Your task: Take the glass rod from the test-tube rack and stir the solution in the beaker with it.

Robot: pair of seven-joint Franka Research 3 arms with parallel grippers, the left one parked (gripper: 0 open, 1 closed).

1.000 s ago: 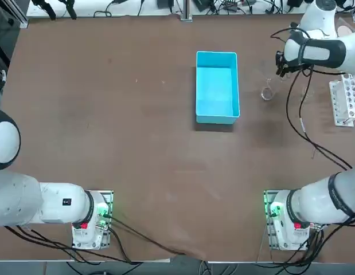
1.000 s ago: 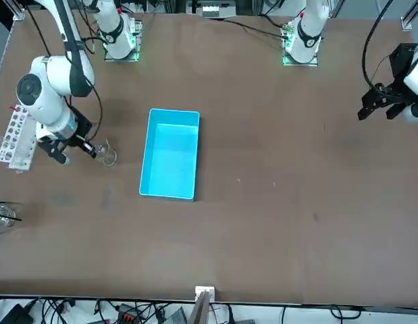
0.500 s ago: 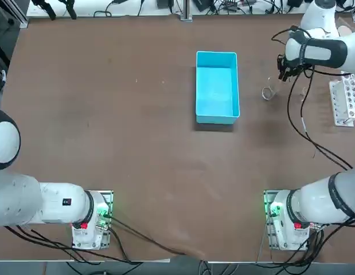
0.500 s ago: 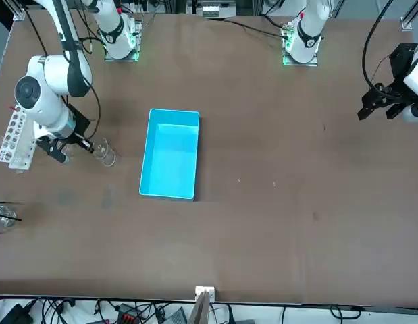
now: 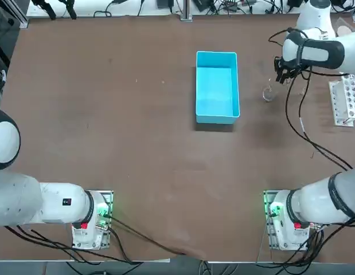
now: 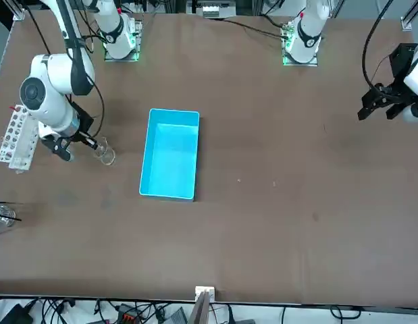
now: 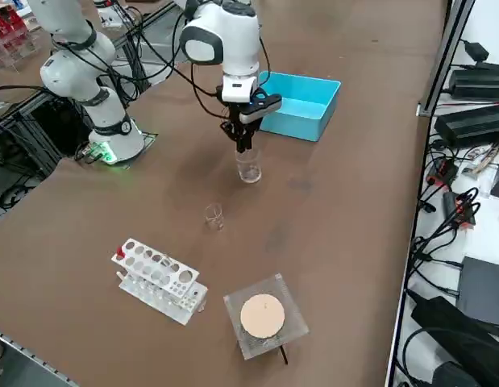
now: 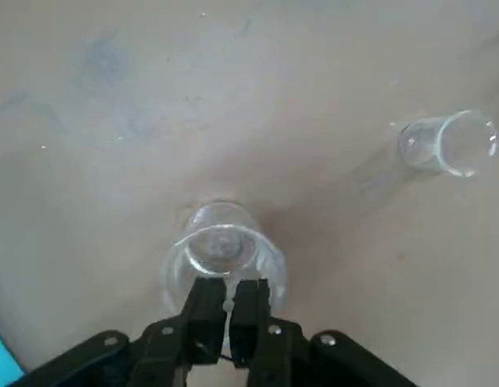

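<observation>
From my station I have the right end effector point(image 8: 230, 292) over the beaker point(image 8: 185, 262), at the far right of the table point(image 5: 148, 160). Its fingers are closed to a narrow slit, with a small clear piece between them, which I take to be the glass rod point(image 8: 228, 305); I can't make out how far down its lower end reaches. The beaker stands upright. A smaller glass point(image 7: 214, 216) stands near it, to its right. The white test-tube rack point(image 7: 159, 278) lies further right, and the blue bin point(image 5: 217, 87) sits to the beaker's left.
</observation>
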